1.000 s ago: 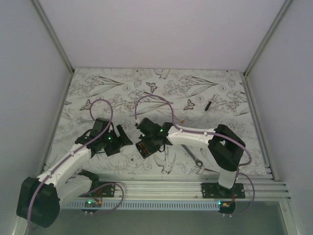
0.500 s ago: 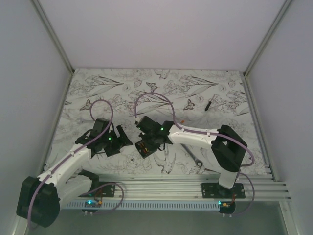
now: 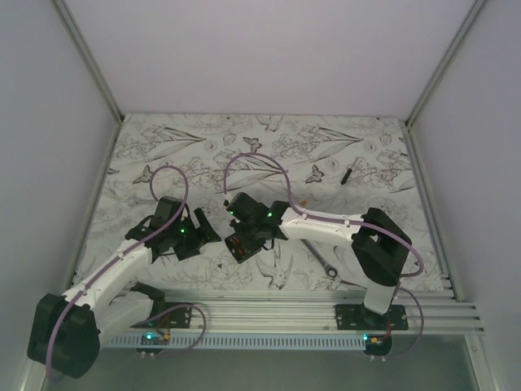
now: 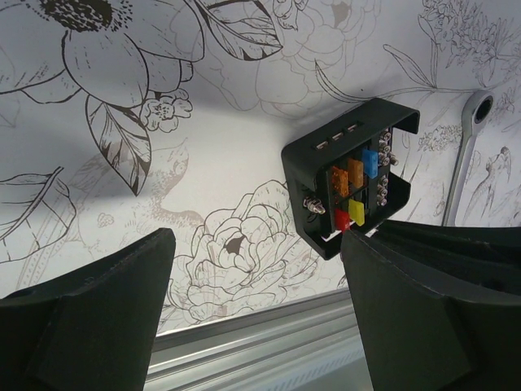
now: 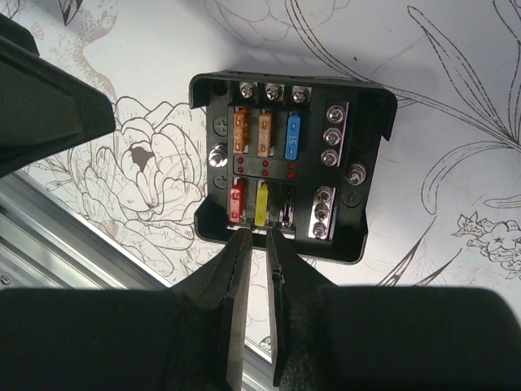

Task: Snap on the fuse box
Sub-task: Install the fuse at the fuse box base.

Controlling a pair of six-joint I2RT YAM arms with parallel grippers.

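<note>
Right gripper (image 5: pixel 259 236) is closest to the fuse box (image 5: pixel 293 175)
Its fingers are open just a crack and hold nothing. The box lies flat on the table (image 5: pixel 456 81), right ahead of their tips. The left gripper (image 4: pixel 260 244) is spread wide and hangs beside the box.

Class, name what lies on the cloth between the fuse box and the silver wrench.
Nothing but bare flower-printed cloth separates the fuse box from the wrench; the left wrist view shows this stretch.
</note>
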